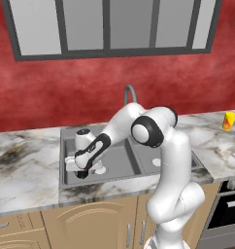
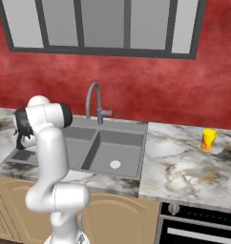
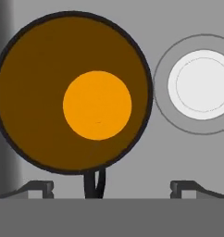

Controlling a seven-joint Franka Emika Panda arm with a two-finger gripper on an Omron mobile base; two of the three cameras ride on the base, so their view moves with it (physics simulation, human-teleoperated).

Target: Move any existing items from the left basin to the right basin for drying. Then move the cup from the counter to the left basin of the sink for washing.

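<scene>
From the left base view, my gripper hangs low in the left basin, the yellow cup far right on the counter. In the hand view, fingers spread wide, empty, above a black mug, beside the drain.

Veined marble, white-grey and polished, on the bench across the lower left. Matt dark grey, smooth like composite, in the left basin and right basin at centre. Brushed grey metal on the faucet. Glossy yellow plastic on the cup at right. Satin tan wood on the cabinets below. Dark-brown inner walls with an orange bottom on the mug. Rough mottled red on the wall.
</scene>
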